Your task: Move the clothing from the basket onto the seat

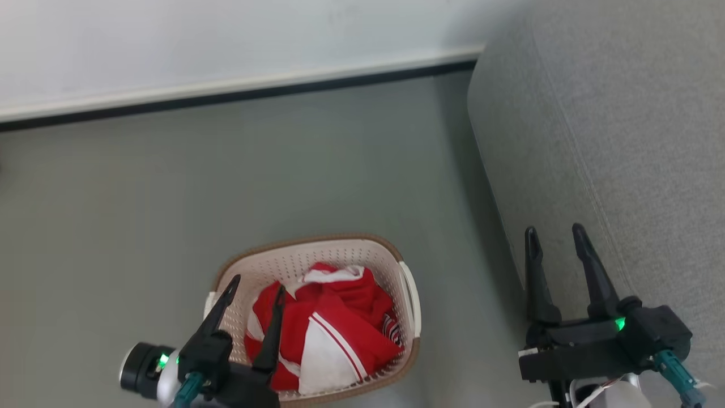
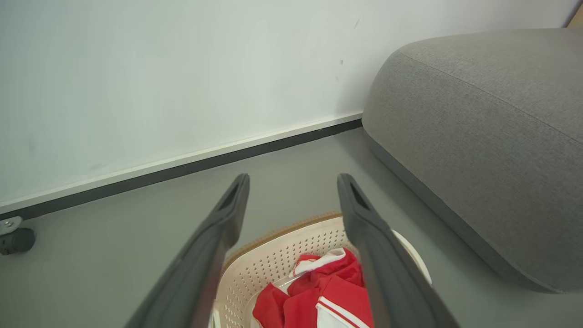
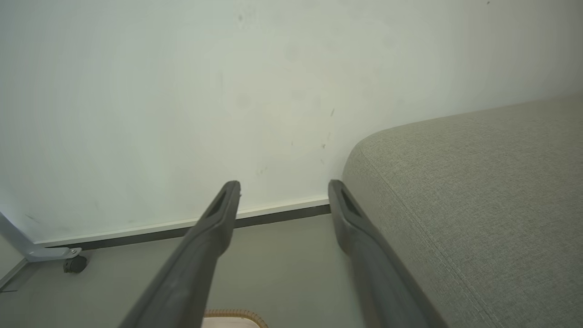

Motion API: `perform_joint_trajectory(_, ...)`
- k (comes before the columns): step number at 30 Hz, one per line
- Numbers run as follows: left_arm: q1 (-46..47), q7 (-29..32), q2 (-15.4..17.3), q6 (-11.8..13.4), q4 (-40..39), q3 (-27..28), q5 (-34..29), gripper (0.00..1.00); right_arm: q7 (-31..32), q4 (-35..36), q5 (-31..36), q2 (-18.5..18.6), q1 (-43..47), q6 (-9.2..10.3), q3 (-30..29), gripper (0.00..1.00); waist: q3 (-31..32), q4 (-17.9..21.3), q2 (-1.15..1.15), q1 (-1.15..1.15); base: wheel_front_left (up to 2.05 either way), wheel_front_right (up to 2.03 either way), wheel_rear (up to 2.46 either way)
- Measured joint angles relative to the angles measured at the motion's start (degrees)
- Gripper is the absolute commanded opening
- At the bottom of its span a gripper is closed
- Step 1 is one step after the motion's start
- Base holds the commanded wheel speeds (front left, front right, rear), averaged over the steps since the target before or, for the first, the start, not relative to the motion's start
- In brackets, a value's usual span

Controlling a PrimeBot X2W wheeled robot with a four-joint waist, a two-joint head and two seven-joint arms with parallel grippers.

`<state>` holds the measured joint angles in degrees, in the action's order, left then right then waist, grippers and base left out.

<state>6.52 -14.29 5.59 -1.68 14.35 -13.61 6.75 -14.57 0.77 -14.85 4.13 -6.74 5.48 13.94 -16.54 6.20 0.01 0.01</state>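
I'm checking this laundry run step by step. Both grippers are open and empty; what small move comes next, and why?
Probably lower the left gripper into the basket. Its open fingers hover over the red clothing, which all lies in the basket, and the seat shows none on it. The right gripper, also open, is beside the seat, farther from the clothing.

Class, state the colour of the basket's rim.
Brown, woven-looking; the basket rim shows best in the head view.
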Motion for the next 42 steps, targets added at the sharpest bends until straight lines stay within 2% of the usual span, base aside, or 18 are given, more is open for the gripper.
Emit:
perform_joint_trajectory(11, 8.70, 1.68, -0.19, -1.89, 7.70, -3.46, -3.11, 1.00, -0.13, 2.90, 0.74, -0.14, -6.21, 0.00, -1.04, 1.00, -9.18, 3.15, 0.00, 0.00, 0.00, 0.00, 0.00)
perform_joint_trajectory(22, 15.61, 3.66, 1.08, -2.71, 14.86, -3.99, -4.42, 1.00, -0.14, 4.94, 0.70, -0.70, -11.49, 0.00, -0.16, 1.00, -18.57, 6.30, 0.01, -0.01, 0.00, 0.00, 0.00)
perform_joint_trajectory(35, 25.07, 6.12, 2.70, -3.47, 20.54, -1.91, -3.48, 1.00, -0.14, 7.17, 0.66, -1.01, -16.53, 0.07, -0.80, 1.00, -30.67, 8.95, 0.01, 0.00, 0.00, 0.00, 0.00)
perform_joint_trajectory(42, 27.01, 6.12, 2.79, -3.89, 23.75, -1.96, -3.48, 1.00, -0.14, 6.05, 0.65, -1.08, -17.89, 0.09, -0.88, 1.00, -34.53, 9.40, 0.00, -0.01, 0.00, 0.00, 0.00)
